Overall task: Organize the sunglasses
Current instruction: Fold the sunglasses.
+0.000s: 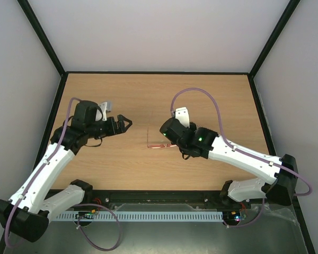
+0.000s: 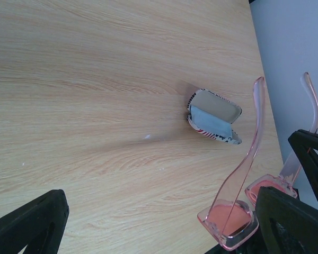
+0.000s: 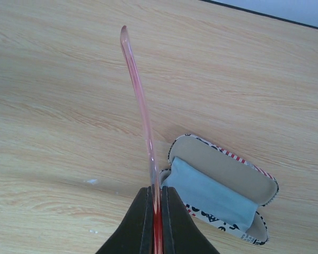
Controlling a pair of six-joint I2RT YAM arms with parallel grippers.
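While the left gripper (image 1: pixel 128 125) is held wide open above the wooden table (image 1: pixel 148 95), its 2 fingers well apart with nothing between them, the sunglasses (image 2: pixel 229 219) are pinched in the right gripper (image 3: pixel 157 200), whose jaws are pressed together on 1 slim temple arm. In the overhead view the 2 grippers are seen facing each other near the middle of the table, the left at 9 o'clock and the right at 3 o'clock. The thin red-orange frame is seen between them, just beside the right gripper's tip. From the left wrist camera the 2 pink-tinted lenses are seen low at 5 o'clock, with both temple arms unfolded and pointed toward 12 o'clock. The flag-patterned case (image 3: pixel 222 172) is seen lying open on the table, at 4 o'clock in the right wrist view and just beside the clamped temple arm. A light blue cloth (image 3: pixel 212 197) is tucked inside it. Whether the glasses are touching the table cannot be told.
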